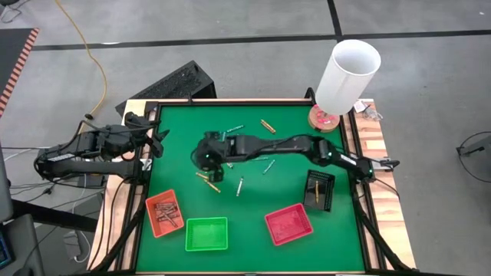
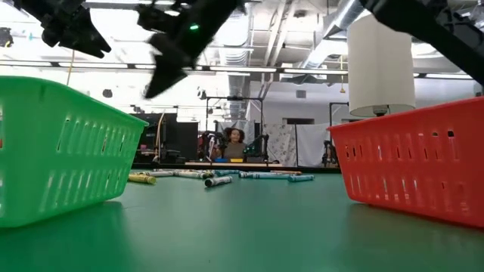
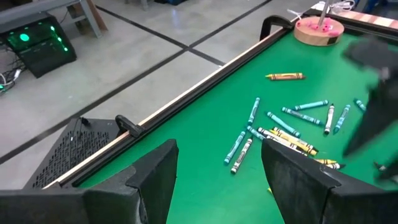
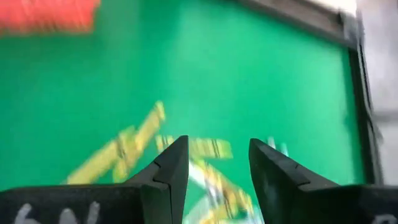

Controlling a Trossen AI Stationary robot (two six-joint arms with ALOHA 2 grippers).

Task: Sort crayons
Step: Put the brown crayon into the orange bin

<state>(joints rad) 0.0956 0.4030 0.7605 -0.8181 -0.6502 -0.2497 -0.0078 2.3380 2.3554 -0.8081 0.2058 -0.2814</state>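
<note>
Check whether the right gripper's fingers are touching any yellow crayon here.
Apart. The right wrist view shows the right gripper with fingers open and empty, and the yellow crayons lying on the green mat beyond them.

Grey floor (image 1: 230, 23) with black tape lines (image 1: 192, 43)

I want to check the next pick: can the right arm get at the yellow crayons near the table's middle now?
Probably yes: the right gripper hangs open just above the yellow crayons, nothing between them.

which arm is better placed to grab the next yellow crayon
Right. The right gripper hangs open directly over the yellow crayons mid-table, while the left gripper waits open at the table's left edge.
</note>
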